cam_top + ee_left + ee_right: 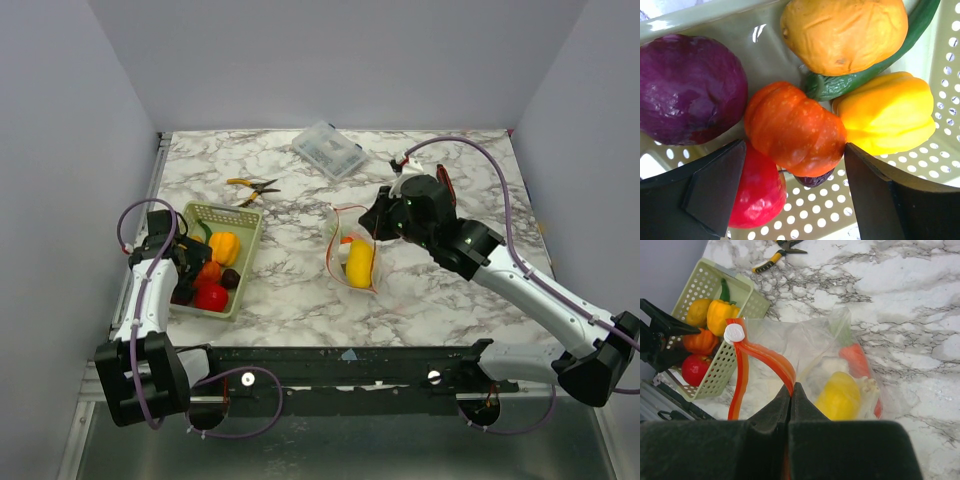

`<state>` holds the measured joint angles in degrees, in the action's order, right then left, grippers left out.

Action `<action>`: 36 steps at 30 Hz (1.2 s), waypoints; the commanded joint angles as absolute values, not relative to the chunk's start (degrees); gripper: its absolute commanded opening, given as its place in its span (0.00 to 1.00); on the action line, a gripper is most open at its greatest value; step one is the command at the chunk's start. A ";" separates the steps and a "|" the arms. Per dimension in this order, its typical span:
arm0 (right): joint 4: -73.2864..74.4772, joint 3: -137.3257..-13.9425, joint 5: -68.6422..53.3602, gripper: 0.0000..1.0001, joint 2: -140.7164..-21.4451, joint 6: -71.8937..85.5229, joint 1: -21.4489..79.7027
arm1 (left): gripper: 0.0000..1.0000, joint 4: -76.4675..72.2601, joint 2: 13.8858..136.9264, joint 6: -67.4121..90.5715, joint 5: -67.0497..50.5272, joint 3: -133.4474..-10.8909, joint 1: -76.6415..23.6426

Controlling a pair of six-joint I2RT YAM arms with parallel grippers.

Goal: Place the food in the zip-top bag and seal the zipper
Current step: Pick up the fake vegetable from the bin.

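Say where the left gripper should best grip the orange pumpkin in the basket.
Grip the pumpkin across its ribbed middle, from straight above, where the open left gripper straddles it. The red toy and yellow pepper crowd its sides, so the fingers would probably have to wedge between.

Bright, even white light falls from overhead, so the grey-veined white marble tabletop [300, 270] shows only soft, faint shadows beneath the arms, and the overhead view is sharp throughout. Close in, the pale green perforated plastic basket [740, 35] carries a white streak of glare on its glossy wall, and that view's upper-left corner is washed out. The clear floppy plastic bag [805, 340] glints softly. The right gripper [791, 386] has its black fingers [765, 420] blurred, too near for focus.
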<state>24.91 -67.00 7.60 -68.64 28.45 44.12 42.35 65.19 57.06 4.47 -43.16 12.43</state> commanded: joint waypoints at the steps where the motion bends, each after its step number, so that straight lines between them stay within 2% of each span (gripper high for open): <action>1: 23.73 -66.21 7.10 0.00 -66.85 27.69 43.73 | 0.78 41.11 66.76 58.14 4.25 -42.04 13.85; 4: 23.67 -66.22 6.95 0.00 -67.04 27.74 43.77 | 0.78 40.71 66.96 57.95 4.21 -42.03 13.91; 9: 23.10 -65.84 6.53 0.00 -67.42 27.78 43.79 | 0.96 38.94 66.49 56.66 4.20 -41.49 13.97; 14: 23.06 -65.79 6.06 0.00 -67.76 27.91 43.72 | 0.98 38.11 68.03 55.95 4.35 -41.40 13.98; 26: 22.51 -65.50 5.78 0.00 -68.13 28.00 43.82 | 0.44 37.63 63.99 54.49 4.20 -41.38 14.01; 36: 21.90 -65.58 4.92 0.00 -68.51 28.18 43.81 | 0.35 41.69 54.10 53.80 3.75 -43.95 13.58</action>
<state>24.03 -66.35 6.33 -68.31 28.45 44.12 39.51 58.76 54.83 3.88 -41.76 13.54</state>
